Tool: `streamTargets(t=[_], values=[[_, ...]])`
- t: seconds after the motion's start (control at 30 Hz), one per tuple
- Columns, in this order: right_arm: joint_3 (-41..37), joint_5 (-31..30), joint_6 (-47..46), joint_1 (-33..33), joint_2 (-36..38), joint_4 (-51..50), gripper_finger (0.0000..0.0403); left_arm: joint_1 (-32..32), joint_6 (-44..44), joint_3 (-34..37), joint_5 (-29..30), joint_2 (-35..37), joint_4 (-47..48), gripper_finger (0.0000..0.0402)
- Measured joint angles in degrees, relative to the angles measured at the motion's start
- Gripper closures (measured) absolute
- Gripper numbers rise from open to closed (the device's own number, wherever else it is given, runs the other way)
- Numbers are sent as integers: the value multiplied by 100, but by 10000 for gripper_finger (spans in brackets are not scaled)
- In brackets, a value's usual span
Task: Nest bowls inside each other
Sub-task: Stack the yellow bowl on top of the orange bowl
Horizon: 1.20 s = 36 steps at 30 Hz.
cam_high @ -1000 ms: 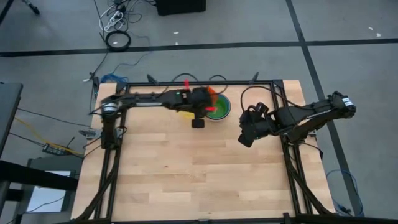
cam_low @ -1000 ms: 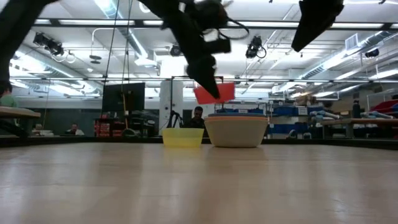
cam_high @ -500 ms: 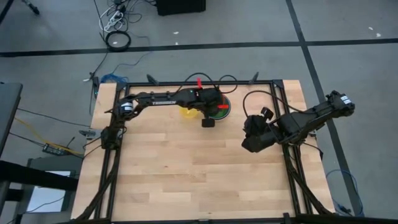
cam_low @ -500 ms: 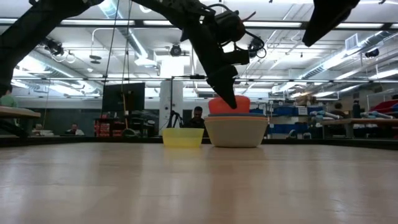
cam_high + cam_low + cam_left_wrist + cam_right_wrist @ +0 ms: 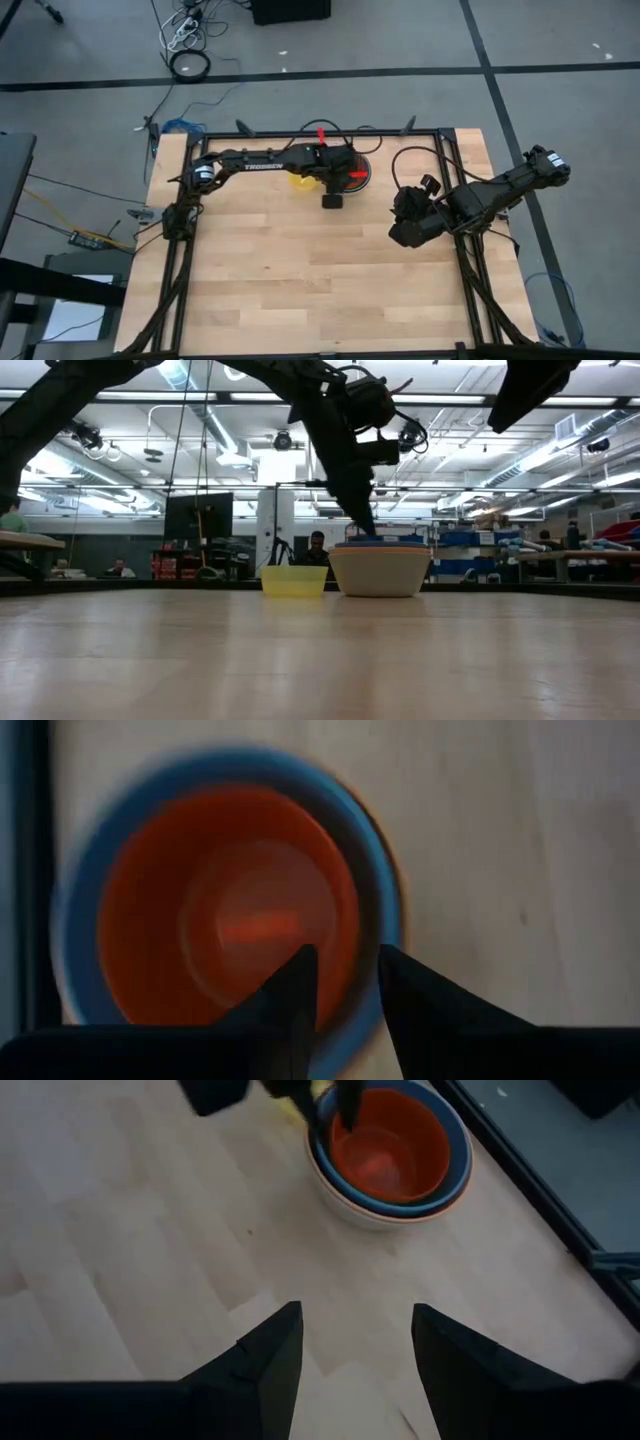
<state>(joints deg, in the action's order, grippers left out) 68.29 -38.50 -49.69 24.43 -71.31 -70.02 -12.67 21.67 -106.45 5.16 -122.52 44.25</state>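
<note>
A stack of nested bowls [image 5: 362,184] [image 5: 380,572] stands at the table's far edge: a pale grey outer bowl [image 5: 345,1205], a light orange rim, a blue bowl [image 5: 375,870] and, innermost, the red-orange bowl [image 5: 220,910] [image 5: 390,1145]. The yellow bowl [image 5: 294,581] [image 5: 300,181] rests on the table just left of the stack. My left gripper [image 5: 345,975] [image 5: 348,174] is open and points down over the stack, one finger inside the red-orange bowl and one outside its rim, with a gap on both sides. My right gripper [image 5: 355,1320] [image 5: 405,228] hovers open over the table's right part.
Black frame rails [image 5: 330,131] run along the table's far and side edges, close behind the stack. Bare wood [image 5: 300,270] spreads across the middle and near part of the table. People and shelves show in the room beyond the table in the low view.
My left gripper carried the red-orange bowl toward the table's right edge and down over the stack, then opened and let go. The bowl, tilted and held above the stack a second ago, has dropped in and now sits below the stack's rim.
</note>
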Motion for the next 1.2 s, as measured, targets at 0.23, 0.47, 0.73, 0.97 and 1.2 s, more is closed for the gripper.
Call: streamTargets(t=[0.23,0.47,0.73,0.97,1.2], values=[[-38,-3,-112,0,2,-138,227,-109,241,7,320,107,1406,284],[-445,-8,-408,0,2,-128,227,-121,330,7,268,274,1917,284],[-1089,68,-771,0,3,-4,227,-274,355,190,208,345,2245,284],[-1488,290,-787,35,2,650,229,-522,337,895,-65,339,1771,284],[-1541,316,-767,35,2,761,229,-652,324,1583,-35,332,737,285]])
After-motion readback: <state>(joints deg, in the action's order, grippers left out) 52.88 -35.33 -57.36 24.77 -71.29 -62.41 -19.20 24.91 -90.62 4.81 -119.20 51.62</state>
